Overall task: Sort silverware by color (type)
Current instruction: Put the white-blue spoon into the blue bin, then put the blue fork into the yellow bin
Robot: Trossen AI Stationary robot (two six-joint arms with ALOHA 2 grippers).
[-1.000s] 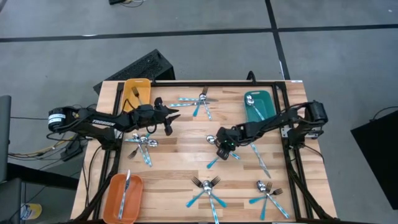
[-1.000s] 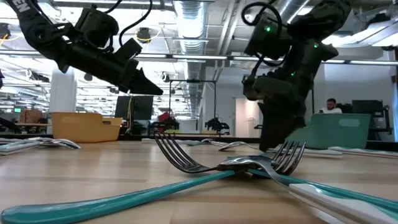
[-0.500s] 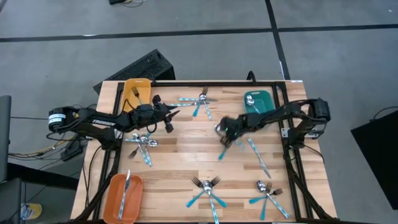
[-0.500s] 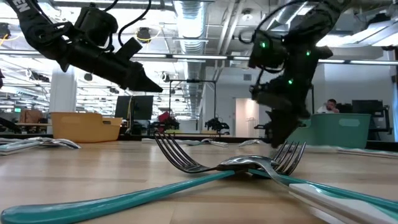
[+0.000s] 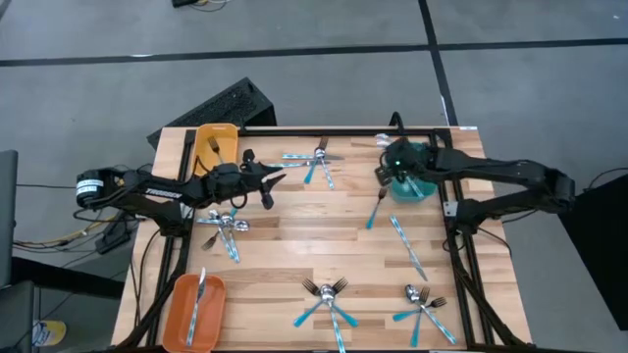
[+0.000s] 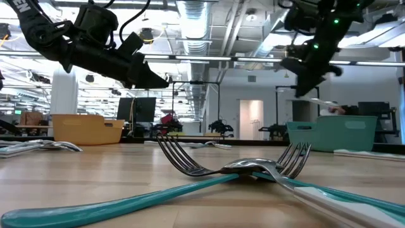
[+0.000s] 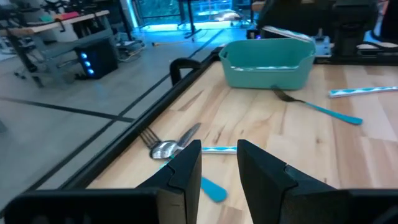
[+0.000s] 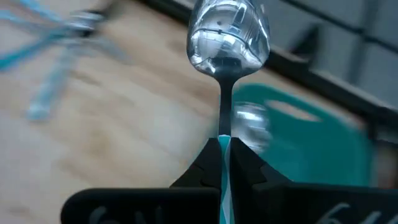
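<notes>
Light, stiff and slick spoon (image 8: 227,38) pinched at slim blue handle by right gripper (image 8: 224,154) over teal tray (image 8: 298,134); left gripper (image 7: 219,163) idle, narrowly parted

Spoon (image 8: 227,37) handle hidden between right gripper (image 8: 225,163) fingers, cut by picture edge. Second spoon (image 8: 250,120) in teal tray (image 8: 298,134) blurred. Silverware cluster (image 8: 59,31) on table smeared, types unreadable. Orange tray (image 5: 180,319) cut at picture's bottom edge. Low view: near fork (image 6: 209,170) handle runs out of frame.
</notes>
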